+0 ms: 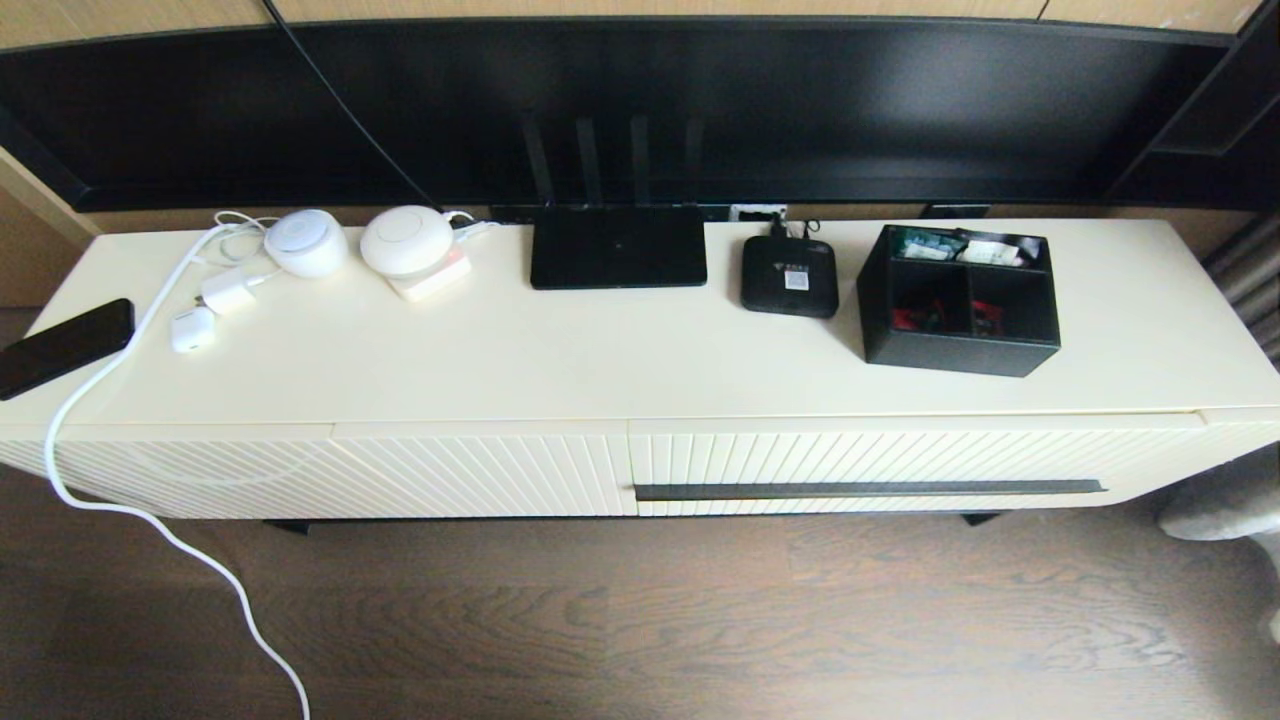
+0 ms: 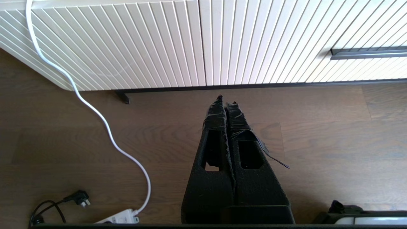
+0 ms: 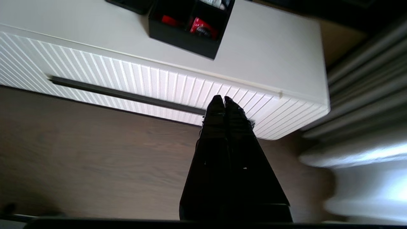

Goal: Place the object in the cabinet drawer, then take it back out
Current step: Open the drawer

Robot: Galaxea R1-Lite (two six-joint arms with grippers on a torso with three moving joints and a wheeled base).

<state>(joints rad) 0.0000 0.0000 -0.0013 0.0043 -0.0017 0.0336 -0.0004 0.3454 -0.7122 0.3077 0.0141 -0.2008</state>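
Note:
The black organizer box [image 1: 958, 301] stands on the right part of the cream cabinet top, red and white-teal packets showing in its compartments; the right wrist view catches it too [image 3: 190, 35]. Below it the cabinet drawer [image 1: 900, 460] is closed, its ribbed front carrying a long dark bar handle [image 1: 868, 490] [image 3: 127, 94] [image 2: 369, 53]. My right gripper [image 3: 224, 98] is shut and empty, high above the floor in front of the handle's right end. My left gripper [image 2: 226, 101] is also shut and empty, over the floor before the cabinet's left part. Neither arm appears in the head view.
On the cabinet top sit a flat black router [image 1: 617, 247], a small black set-top box [image 1: 788, 277], two round white devices [image 1: 306, 241], chargers and a phone [image 1: 62, 346]. A white cable [image 1: 150, 520] trails to the floor. A diagonal-ribbed panel [image 1: 330, 475] lies left of the drawer.

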